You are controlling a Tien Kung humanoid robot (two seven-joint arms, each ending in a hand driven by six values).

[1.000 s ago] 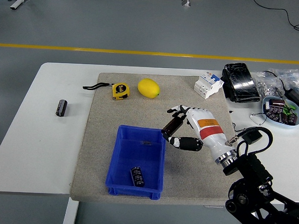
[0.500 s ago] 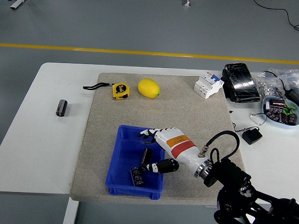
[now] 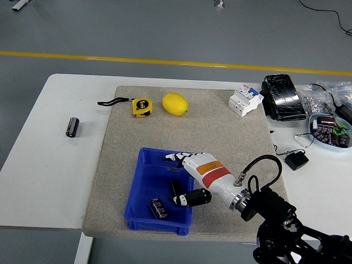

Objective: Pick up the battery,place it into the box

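The blue box [image 3: 139, 195] sat on the grey mat [image 3: 223, 128] under the right hand [image 3: 191, 175], which reached in over its right wall. Two batteries lay inside: one battery [image 3: 157, 208] on the floor of the box, just left of the thumb and below the fingers, tilted; a second battery [image 3: 175, 186] directly at the hand, between thumb [image 3: 192, 197] and fingers [image 3: 176, 157]. The fingers looked spread and loose rather than clamped, with the second battery apparently lying free beside the palm; contact could not be settled from this view.

Well to the far left of the hand, off the mat on the white table [image 3: 45, 179], lay a third battery [image 3: 73, 127]. Beyond the hand, at the mat's far edge: a yellow tape measure [image 3: 141, 106], a lemon [image 3: 175, 103] and a white circuit breaker [image 3: 245, 99]. To the far right stood a black case [image 3: 283, 97] and a small bowl of parts [image 3: 331, 130]. A black adapter [image 3: 296, 160] lay right of the wrist.
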